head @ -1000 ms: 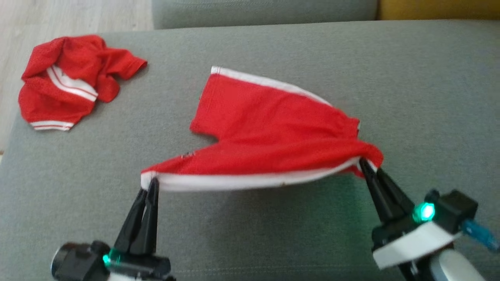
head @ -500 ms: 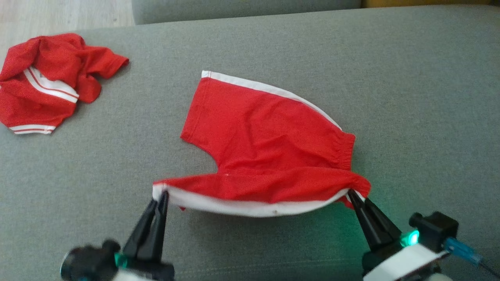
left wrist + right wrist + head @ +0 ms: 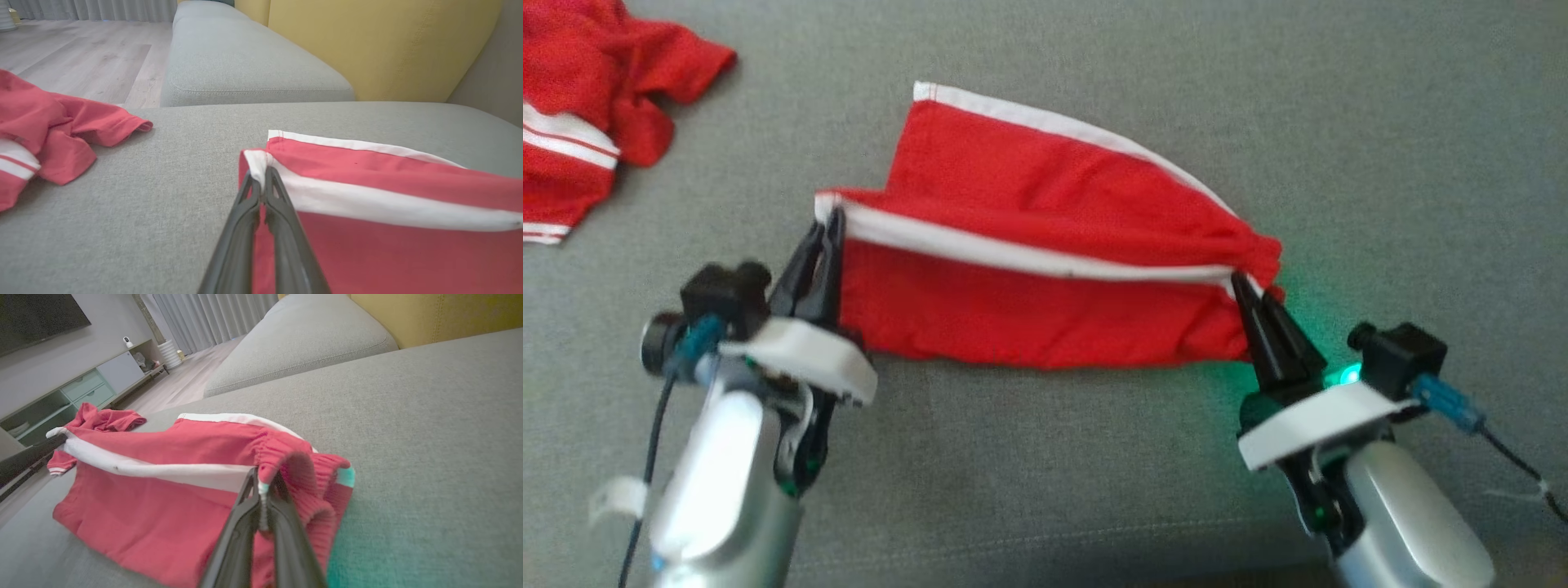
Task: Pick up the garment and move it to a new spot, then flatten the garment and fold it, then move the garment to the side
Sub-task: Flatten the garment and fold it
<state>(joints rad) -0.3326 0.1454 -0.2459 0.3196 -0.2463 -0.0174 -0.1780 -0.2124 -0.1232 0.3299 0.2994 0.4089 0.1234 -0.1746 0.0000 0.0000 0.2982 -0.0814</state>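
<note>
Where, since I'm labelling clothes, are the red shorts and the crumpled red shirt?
red shorts [image 3: 1029,314]: head view, on the lower red panel.
crumpled red shirt [image 3: 670,57]: head view, on its sleeve.

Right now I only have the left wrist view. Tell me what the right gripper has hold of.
Observer: The right gripper is shut on the gathered waistband of the shorts.
Operator: Report how the edge runs between the two grippers.
Observer: In the head view, the white stripe runs in an almost straight line from the left gripper to the right one.
Operator: Describe the cloth below that stripe.
Observer: It drapes down on the robot's side, and its bottom edge rests on the sofa.
</note>
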